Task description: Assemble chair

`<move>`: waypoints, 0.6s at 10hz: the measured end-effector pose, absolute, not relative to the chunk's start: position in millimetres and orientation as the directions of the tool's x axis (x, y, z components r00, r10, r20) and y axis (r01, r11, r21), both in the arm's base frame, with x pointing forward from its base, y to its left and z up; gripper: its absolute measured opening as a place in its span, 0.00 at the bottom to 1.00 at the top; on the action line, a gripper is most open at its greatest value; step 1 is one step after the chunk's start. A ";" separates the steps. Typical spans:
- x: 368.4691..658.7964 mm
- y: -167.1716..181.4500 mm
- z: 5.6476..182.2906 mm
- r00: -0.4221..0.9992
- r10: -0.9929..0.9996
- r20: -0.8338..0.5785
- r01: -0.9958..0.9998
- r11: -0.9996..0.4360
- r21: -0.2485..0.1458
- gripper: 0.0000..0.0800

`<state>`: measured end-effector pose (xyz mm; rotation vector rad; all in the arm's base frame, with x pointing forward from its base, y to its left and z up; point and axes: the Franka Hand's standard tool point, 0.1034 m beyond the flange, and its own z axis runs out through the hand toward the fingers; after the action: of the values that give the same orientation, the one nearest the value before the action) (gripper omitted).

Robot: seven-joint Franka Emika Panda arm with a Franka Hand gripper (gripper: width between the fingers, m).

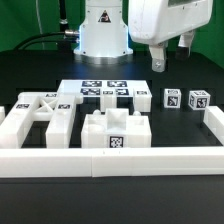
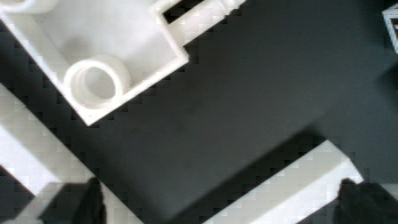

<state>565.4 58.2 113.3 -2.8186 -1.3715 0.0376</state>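
Note:
The chair lies in loose white tagged parts on the black table. An X-braced frame [image 1: 38,112] is at the exterior view's left, and a blocky tagged part [image 1: 115,130] sits at front centre. Two small tagged cubes stand at the right. My gripper [image 1: 172,56] hangs open in the air above and in front of the two cubes, holding nothing. In the wrist view its dark fingertips [image 2: 71,205] frame my gripper [image 2: 219,206] over bare table. A white part with a raised round ring [image 2: 98,80] shows farther off; I cannot tell which part it is.
The marker board [image 1: 105,92] lies flat behind the parts, in front of the robot's base [image 1: 103,30]. A long low white border rail [image 1: 110,161] runs along the front and up the right side [image 1: 214,125]. A white strip [image 2: 267,185] crosses the wrist view between the fingers.

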 end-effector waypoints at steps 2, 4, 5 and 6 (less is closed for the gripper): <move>574.2 36.6 89.3 0.578 0.816 -0.020 0.816 -0.579 -0.013 0.81; 595.6 14.4 74.7 0.550 0.835 -0.021 0.835 -0.550 -0.007 0.81; 601.0 7.7 73.4 0.560 0.828 -0.021 0.828 -0.560 -0.006 0.81; 600.1 9.4 73.1 0.559 0.829 -0.021 0.829 -0.559 -0.007 0.81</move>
<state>600.1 9.4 73.1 -2.7768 -1.4775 0.0347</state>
